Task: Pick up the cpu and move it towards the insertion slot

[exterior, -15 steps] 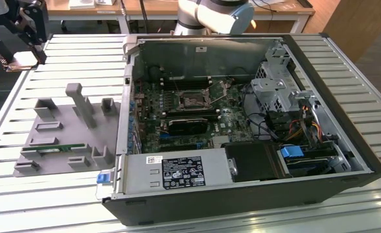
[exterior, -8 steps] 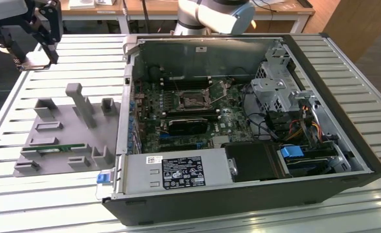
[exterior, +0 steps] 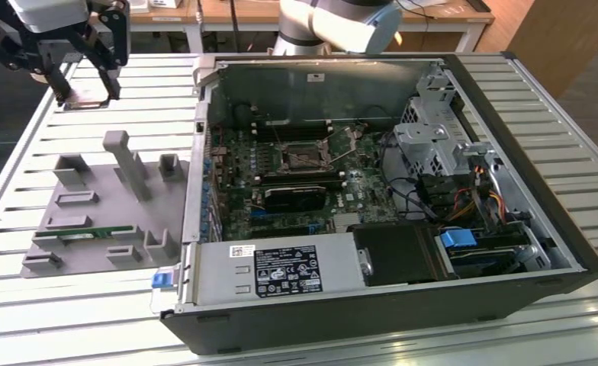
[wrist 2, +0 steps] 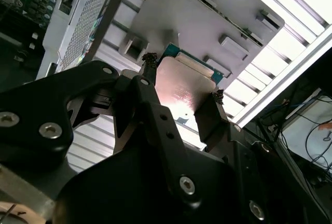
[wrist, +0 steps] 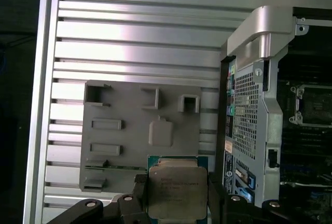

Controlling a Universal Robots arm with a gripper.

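My gripper point(exterior: 81, 90) hangs above the slatted table at the exterior view's far left, beyond the grey fixture plate point(exterior: 95, 210). It is shut on the cpu point(wrist: 176, 190), a flat square chip with a silvery top and a thin green rim. Both wrist views show the chip pinched at two opposite edges by the black fingers point(wrist 2: 217, 98). In the second wrist view the cpu point(wrist 2: 184, 86) tilts above the plate. The insertion slot point(exterior: 304, 156), a shiny metal frame around a dark centre, lies on the motherboard inside the open case, well to the exterior view's right of the gripper. The slot point(wrist: 315, 105) also appears in the first wrist view.
The open computer case point(exterior: 543, 252) lies on its side on the table, its raised wall point(exterior: 199, 137) standing between the gripper and the motherboard. The fixture plate carries upright grey posts point(exterior: 126, 160) and a green memory stick point(exterior: 91, 231). A power supply point(exterior: 278, 271) and cables fill the case's near end.
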